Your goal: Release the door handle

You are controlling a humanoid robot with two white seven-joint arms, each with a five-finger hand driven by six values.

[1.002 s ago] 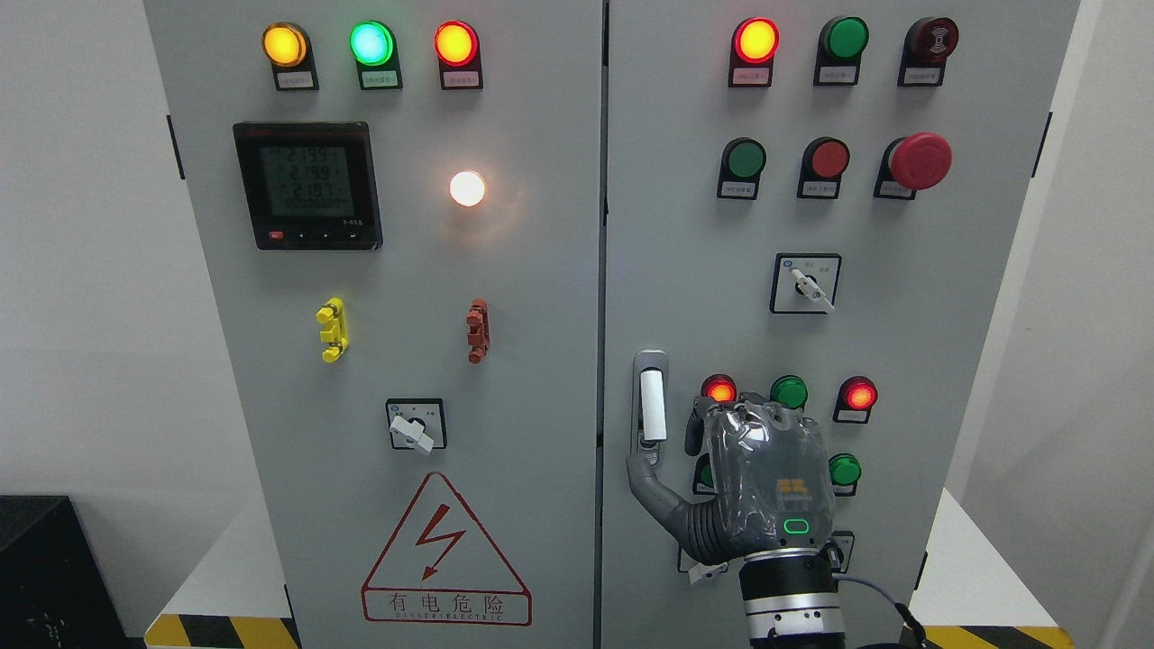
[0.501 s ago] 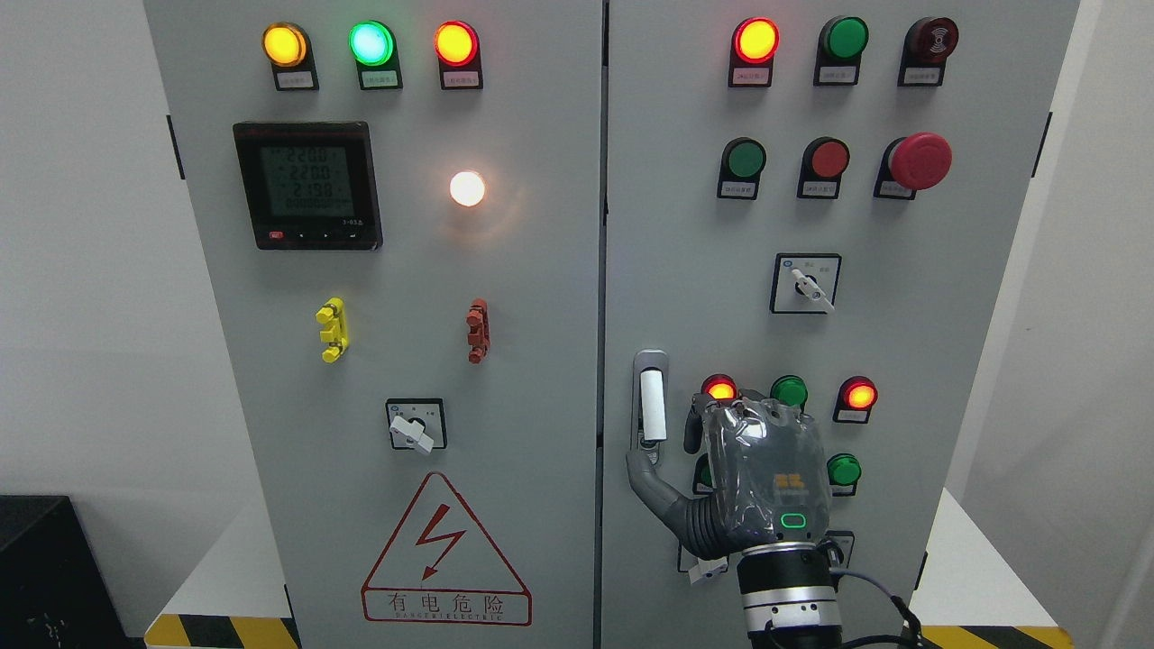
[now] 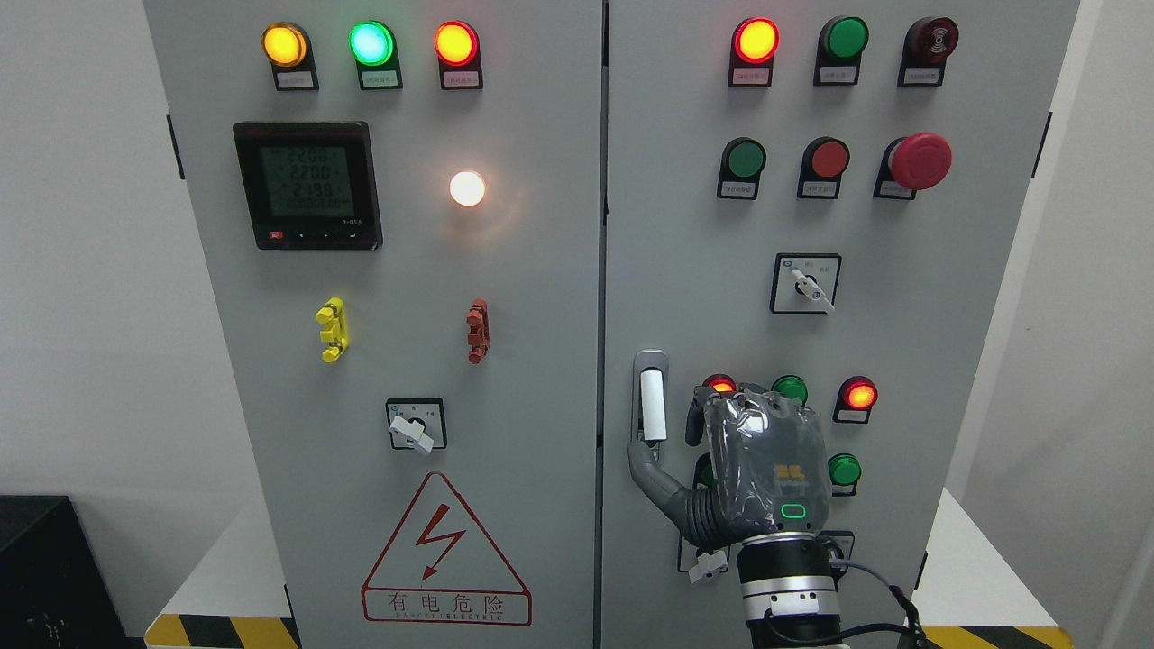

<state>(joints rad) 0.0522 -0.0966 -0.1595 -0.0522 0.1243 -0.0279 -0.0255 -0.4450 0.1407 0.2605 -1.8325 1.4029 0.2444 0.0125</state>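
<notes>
**Ana:** Risk first: the right hand (image 3: 753, 473) sits low on the right door of the electrical cabinet (image 3: 631, 225), right over a cluster of pilot lights and pushbuttons. If it pulls away on a slant, I'd say the knuckles could bump the green button (image 3: 845, 470) beside it or the lit red lamp (image 3: 857, 395) above that.

**Ben:** And the thumb (image 3: 647, 464)?

**Ana:** That's the other worry. It reaches up and left, its tip just under the lower end of the white door handle (image 3: 652, 406). Whether it touches I cannot tell. A sideways drag could catch the handle and tug the door.

**Ben:** So is the hand clamped on it?

**Ana:** No. The handle stands upright in its recessed plate near the door's left edge, fully visible, with nothing wrapped around it. The four fingers are curled in at the top of the palm, to the handle's right and holding nothing; only the thumb sticks out toward it.

**Ben:** Left arm?

**Ana:** Out of sight.
</notes>
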